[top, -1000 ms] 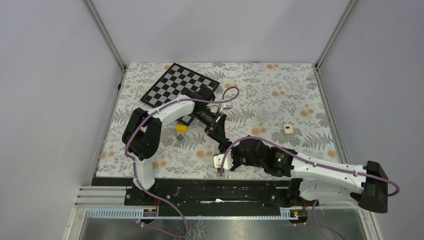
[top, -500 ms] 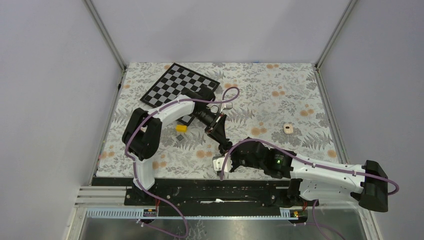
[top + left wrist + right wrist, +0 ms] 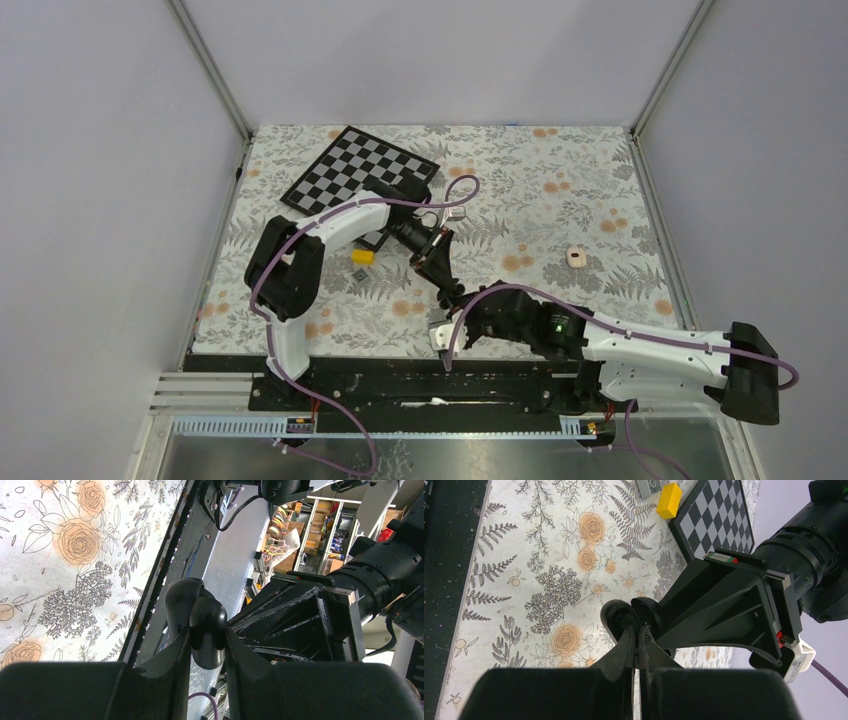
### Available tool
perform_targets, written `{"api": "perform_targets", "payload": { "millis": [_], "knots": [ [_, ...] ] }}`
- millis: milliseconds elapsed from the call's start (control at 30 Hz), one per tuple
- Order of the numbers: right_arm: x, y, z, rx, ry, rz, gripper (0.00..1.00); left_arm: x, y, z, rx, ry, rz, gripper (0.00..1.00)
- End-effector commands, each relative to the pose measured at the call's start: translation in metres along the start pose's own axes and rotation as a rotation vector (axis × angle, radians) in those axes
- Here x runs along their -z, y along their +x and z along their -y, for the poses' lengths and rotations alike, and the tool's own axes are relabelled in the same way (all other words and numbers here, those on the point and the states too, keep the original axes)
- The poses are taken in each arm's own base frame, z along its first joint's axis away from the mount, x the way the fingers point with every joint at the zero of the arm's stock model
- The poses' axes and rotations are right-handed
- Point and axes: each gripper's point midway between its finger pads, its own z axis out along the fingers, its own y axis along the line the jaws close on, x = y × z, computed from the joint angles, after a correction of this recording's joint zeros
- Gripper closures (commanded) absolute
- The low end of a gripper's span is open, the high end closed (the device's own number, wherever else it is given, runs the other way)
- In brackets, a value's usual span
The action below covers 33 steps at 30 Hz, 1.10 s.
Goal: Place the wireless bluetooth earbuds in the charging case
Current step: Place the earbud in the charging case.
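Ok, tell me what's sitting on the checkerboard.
The checkerboard shows only bare squares where visible; the left arm crosses above its near corner, hiding whatever lies there.

One checkerboard (image 3: 350,170), one yellow block (image 3: 362,256), one pale object (image 3: 575,257), one black case (image 3: 206,630)

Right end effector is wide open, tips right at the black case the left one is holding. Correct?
Not open: the right end effector is shut, fingers pressed together, as the right wrist view shows. Its tips are at the black case held by the left end effector.
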Motion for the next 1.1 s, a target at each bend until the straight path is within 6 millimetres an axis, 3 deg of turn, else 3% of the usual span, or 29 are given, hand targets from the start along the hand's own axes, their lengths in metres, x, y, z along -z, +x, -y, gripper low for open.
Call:
{"api": "perform_targets", "payload": {
  "millis": [0, 700, 1067],
  "knots": [
    [0.003, -0.002, 0.002, 0.041, 0.017, 0.016, 1.0, 0.004, 0.002, 0.022, -0.056, 0.053, 0.006, 1.0],
    [-0.006, -0.008, 0.004, 0.09, 0.035, 0.042, 1.0, -0.001, 0.006, 0.025, -0.065, 0.059, -0.011, 1.0],
    [-0.004, 0.0, -0.007, 0.108, 0.014, 0.013, 1.0, -0.001, 0.007, 0.027, -0.07, 0.061, -0.011, 1.0]
  ]
}}
